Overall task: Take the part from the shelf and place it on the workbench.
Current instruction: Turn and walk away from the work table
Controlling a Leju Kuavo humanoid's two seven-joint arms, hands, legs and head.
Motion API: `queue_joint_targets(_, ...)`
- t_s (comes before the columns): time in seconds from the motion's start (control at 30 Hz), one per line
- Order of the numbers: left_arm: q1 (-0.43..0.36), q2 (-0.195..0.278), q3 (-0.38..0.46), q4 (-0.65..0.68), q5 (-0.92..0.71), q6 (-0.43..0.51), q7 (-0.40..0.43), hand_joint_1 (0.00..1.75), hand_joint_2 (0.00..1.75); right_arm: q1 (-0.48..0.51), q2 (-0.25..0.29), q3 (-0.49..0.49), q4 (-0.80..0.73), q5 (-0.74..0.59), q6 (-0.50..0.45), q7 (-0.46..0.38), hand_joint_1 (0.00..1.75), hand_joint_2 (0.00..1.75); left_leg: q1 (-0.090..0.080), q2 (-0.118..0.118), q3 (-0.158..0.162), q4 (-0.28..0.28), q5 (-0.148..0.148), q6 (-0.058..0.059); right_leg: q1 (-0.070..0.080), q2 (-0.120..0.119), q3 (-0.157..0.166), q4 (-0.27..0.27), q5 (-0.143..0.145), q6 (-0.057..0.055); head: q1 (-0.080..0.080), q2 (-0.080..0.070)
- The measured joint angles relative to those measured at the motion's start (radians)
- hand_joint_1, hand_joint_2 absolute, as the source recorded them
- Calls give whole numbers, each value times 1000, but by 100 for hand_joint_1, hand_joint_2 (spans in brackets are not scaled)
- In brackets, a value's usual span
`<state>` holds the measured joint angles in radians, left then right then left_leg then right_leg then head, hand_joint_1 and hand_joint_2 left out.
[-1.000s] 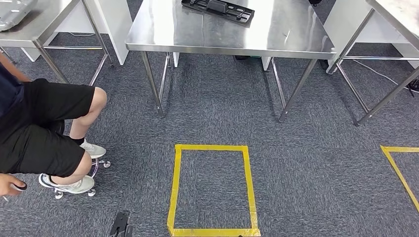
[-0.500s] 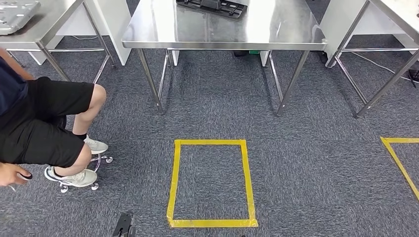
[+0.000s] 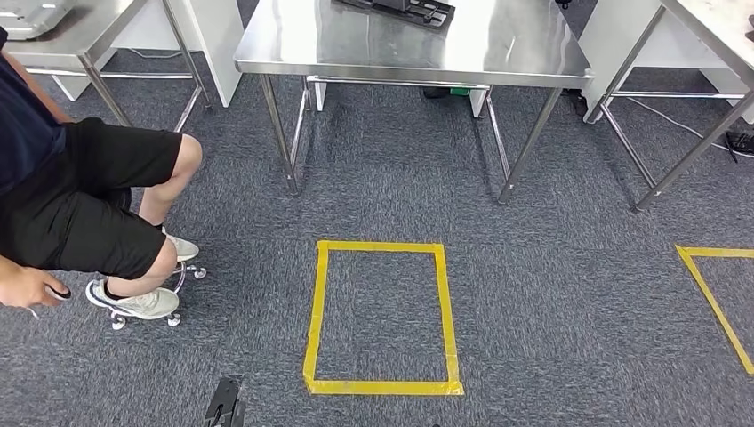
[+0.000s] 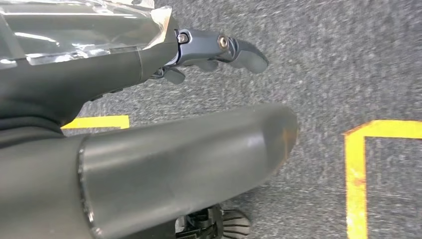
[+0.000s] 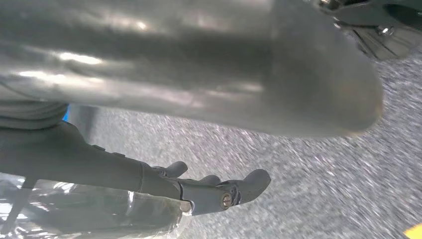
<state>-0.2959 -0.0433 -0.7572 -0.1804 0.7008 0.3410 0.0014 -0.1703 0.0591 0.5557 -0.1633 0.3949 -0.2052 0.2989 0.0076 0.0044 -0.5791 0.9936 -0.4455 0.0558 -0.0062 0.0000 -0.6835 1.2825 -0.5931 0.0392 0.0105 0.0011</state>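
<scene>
Looking down from the head: grey carpet floor (image 3: 551, 294), yellow tape rectangle (image 3: 381, 318) at about 6 o'clock, nearest thing ahead; corner of a second tape outline (image 3: 711, 294) at 4 o'clock. Both arms hang low. Left hand (image 4: 219, 50) seen from the left wrist camera: thick thumb (image 4: 189, 169) stretched along the frame, dark fingers (image 4: 244, 52) extended and apart from it, nothing between them, so open and holding nothing. Clear plastic wrap covers the part behind the fingers. Yellow tape shows on the carpet below it. Right hand (image 5: 224, 191) from the right wrist camera: same posture, thumb (image 5: 209, 69) long across the frame, fingers (image 5: 251, 184) straight out, no object in the grasp, carpet blurred behind. At 9 o'clock a seated person (image 3: 80, 205) in black shorts and light sneakers, on a wheeled stool (image 3: 173, 298), one hand holding something small and dark, can't tell what. Further out at 12 o'clock, steel desk (image 3: 498, 49) on thin legs, standing just beyond the tape rectangle. The part (image 3: 396, 9), black and flat, lies on the desk top at its far edge, cut off by the frame. More steel desks at 10 o'clock (image 3: 80, 40) and 2 o'clock (image 3: 711, 27). A cable (image 3: 676, 124) runs on the floor under the 2 o'clock one.
</scene>
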Motion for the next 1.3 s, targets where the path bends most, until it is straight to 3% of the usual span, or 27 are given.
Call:
queue_joint_targets(0.03, 0, 0, 0, 0, 0, 0, 1, 0, 0, 1, 0, 0, 0, 0, 0, 0, 0, 0, 0, 0, -9, 0, 6, -1, -2, 0, 12, 3, 2, 8, 0, 0)
queue_joint_targets(0.1, 0, -1, 0, 0, -1, -3, 2, 0, 0, 1, -1, -1, 0, -2, -1, 0, 0, 0, 1, 0, -21, 1, 17, -7, -7, 0, 99, -116, 42, 25, 1, 0)
queue_joint_targets(0.17, 0, -2, 0, 0, -3, -8, 3, 0, 0, -2, -2, -3, 0, -4, -2, 0, 0, 0, -1, 0, -28, 1, 27, -18, -6, 1, 193, -263, 68, 26, 0, 0)
queue_joint_targets(0.2, 0, -3, 0, 0, -4, -11, 3, 0, 0, -2, -2, -4, 0, -5, -3, 0, 0, 0, -2, 0, -30, 2, 32, -24, -3, 2, 213, -301, 70, 21, 0, 0)
queue_joint_targets(0.23, -1, -3, 0, 0, -5, -13, 3, 0, 0, -2, -2, -5, 0, -7, -4, 0, 0, 0, -4, 0, -32, 3, 33, -25, -3, 4, 217, -314, 69, 15, 0, 0)
queue_joint_targets(0.33, 0, -4, 0, 0, -8, -16, 5, 0, 0, 0, -1, -10, 0, -15, -8, 3, 0, 0, -3, -3, -36, 2, 37, -10, -4, 5, 205, -315, 73, 5, -4, 0)
queue_joint_targets(0.43, 0, -3, -3, 0, -13, -18, 10, 0, 0, 1, -1, -17, 0, -23, -11, 5, 0, 0, 2, -3, -37, -2, 51, -15, 1, 4, 201, -313, 80, -5, -5, 0)
queue_joint_targets(0.63, 0, 0, -10, 0, -18, -21, 15, 0, 0, 2, -1, -26, 0, -28, -11, 7, 0, 0, 0, -4, -40, 0, 55, -16, 0, 4, 198, -309, 82, -6, -5, 0)
queue_joint_targets(0.77, -2, 0, -12, 0, -26, -21, 21, 0, 0, 2, 1, -29, 0, -31, -13, 13, 0, 0, 0, -2, -42, -9, 58, -16, -1, 3, 195, -312, 82, -1, -5, 0)
queue_joint_targets(0.83, -5, -2, -14, 0, -27, -22, 24, 0, 0, 2, 0, -32, 0, -34, -15, 15, 0, 0, 6, 3, -36, -27, 65, -15, 0, 3, 177, -276, 57, 2, -4, 0)
queue_joint_targets(0.9, -8, -4, -14, 0, -28, -24, 26, 0, 0, 2, 0, -36, 0, -37, -17, 16, 0, 0, 9, 9, -37, -34, 70, -14, -3, 3, 122, -162, -2, 1, -2, 0)
queue_joint_targets(0.97, -8, -7, -14, 0, -29, -26, 27, 0, 0, 5, -1, -40, 0, -40, -20, 17, 0, 0, 11, 16, -42, -34, 72, -17, -11, 3, 62, -41, -47, 10, -1, 0)
queue_joint_targets(1.0, -8, -8, -14, 0, -30, -26, 28, 0, 0, 7, -2, -43, 0, -42, -22, 17, 0, 0, 12, 19, -44, -33, 73, -19, -15, 2, 55, -27, -46, 20, -1, 0)
queue_joint_targets(1.03, -8, -9, -14, 0, -33, -27, 28, 0, 0, 9, -3, -45, 0, -44, -24, 18, 0, 0, 16, 23, -46, -32, 75, -23, -21, 1, 70, -57, -27, 35, -1, 0)
queue_joint_targets(1.1, -9, -9, -14, 0, -38, -28, 29, 0, 0, 9, -5, -49, 0, -47, -28, 18, 0, 0, 22, 29, -48, -25, 76, -35, -31, -17, 140, -199, 34, 63, -1, 0)
queue_joint_targets(1.13, -10, -9, -15, 0, -40, -28, 29, 0, 0, 8, -4, -50, 0, -48, -29, 18, 0, 0, 23, 32, -50, -18, 74, -43, -33, -26, 166, -258, 59, 67, 0, 0)
queue_joint_targets(1.2, -12, -8, -15, 0, -42, -29, 30, 0, 0, 8, -2, -51, 0, -49, -31, 18, 0, 0, 21, 40, -52, -9, 73, -59, -31, -33, 177, -296, 79, 47, 0, 0)
queue_joint_targets(1.3, -13, -9, -15, 0, -44, -29, 31, 0, 0, 10, -4, -52, 0, -49, -33, 18, 0, 0, 28, 44, -54, -4, 66, -77, -27, -15, 168, -287, 89, 9, -1, 0)
